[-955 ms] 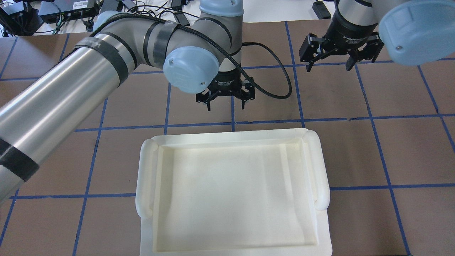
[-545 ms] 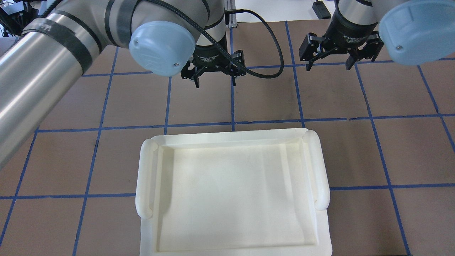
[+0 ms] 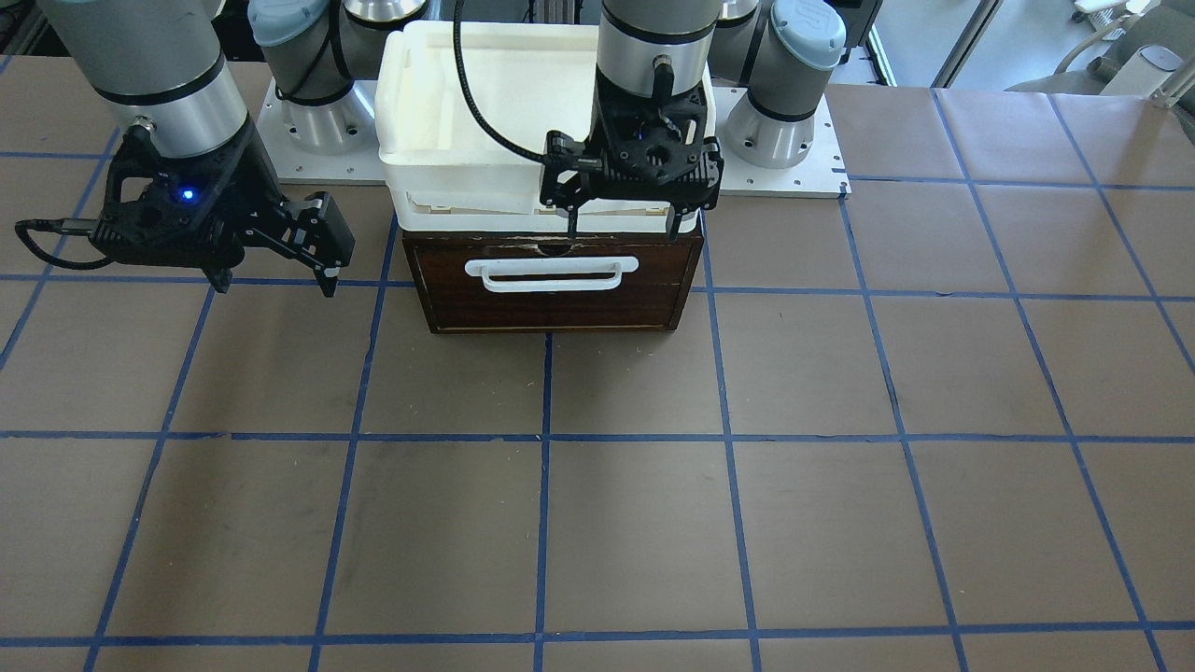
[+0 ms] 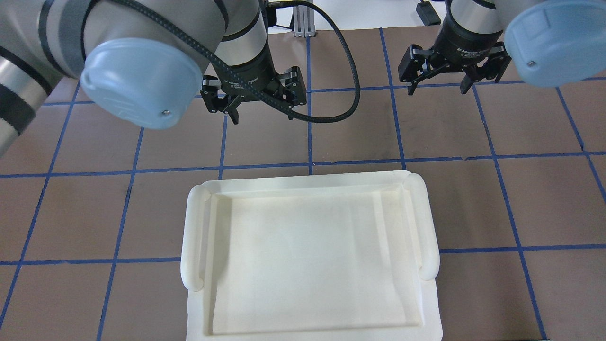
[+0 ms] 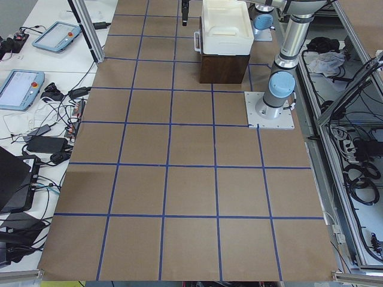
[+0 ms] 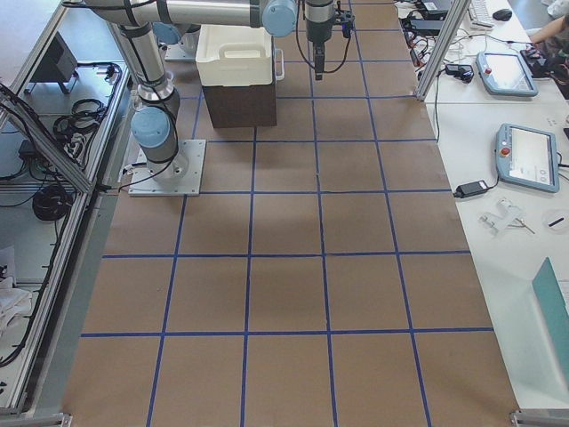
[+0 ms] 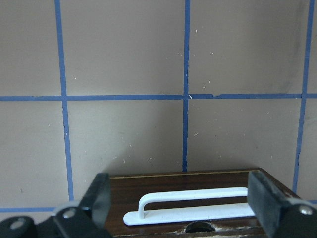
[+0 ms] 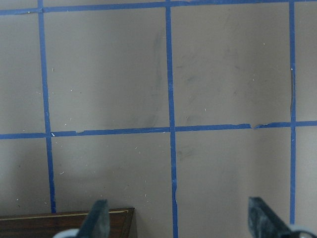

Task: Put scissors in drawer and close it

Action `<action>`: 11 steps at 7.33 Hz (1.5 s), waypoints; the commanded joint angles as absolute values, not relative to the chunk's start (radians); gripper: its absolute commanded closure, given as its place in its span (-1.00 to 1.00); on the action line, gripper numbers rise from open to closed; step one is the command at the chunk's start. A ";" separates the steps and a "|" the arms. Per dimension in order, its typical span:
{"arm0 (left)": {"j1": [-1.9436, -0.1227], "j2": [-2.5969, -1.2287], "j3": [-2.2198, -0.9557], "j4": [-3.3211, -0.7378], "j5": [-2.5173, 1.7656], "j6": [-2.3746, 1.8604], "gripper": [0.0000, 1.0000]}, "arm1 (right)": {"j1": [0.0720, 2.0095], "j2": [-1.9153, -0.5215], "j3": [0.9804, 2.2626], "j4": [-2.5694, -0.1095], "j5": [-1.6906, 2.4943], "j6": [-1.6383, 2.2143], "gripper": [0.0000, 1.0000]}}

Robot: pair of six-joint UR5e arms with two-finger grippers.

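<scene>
The drawer [image 3: 448, 299] is pushed in, its dark brown front flush with the box, its white bar handle [image 3: 551, 273] facing out. The scissors are out of view in every frame. My left gripper [image 3: 623, 227] is open and empty, hanging high above the table in front of the drawer. It also shows in the overhead view [image 4: 262, 116]. The left wrist view looks down between its fingers [image 7: 101, 191] at the handle [image 7: 193, 206]. My right gripper [image 3: 275, 283] is open and empty, above the table beside the drawer box. It also shows in the overhead view [image 4: 438, 90].
A white plastic tray [image 4: 189, 237] sits on top of the drawer box, and nothing shows in it. The brown table is marked with blue tape squares [image 3: 546, 439]. Both arm bases [image 3: 784, 103] stand behind the box. A black cable [image 4: 350, 71] loops off my left wrist.
My left gripper has moved away from the tray's far edge and then to the left in the overhead view, with the arm swinging along. The right arm has not moved.
</scene>
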State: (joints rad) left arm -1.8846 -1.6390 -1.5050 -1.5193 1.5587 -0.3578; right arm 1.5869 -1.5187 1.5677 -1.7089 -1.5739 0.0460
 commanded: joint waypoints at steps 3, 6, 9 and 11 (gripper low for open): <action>-1.653 -1.470 -1.591 -1.583 1.557 -0.136 -1.00 | 1.588 -1.517 1.568 -1.709 -1.574 0.045 -1.00; -1.600 -1.512 -1.528 -1.575 1.543 -0.144 -1.00 | 1.588 -1.517 1.568 -1.709 -1.572 0.046 -1.00; -1.624 -1.531 -1.523 -1.585 1.555 -0.129 -1.00 | 1.588 -1.517 1.568 -1.710 -1.574 0.045 -1.00; -1.643 -1.532 -1.522 -1.609 1.598 -0.057 -1.00 | 1.586 -1.517 1.568 -1.709 -1.574 0.044 -1.00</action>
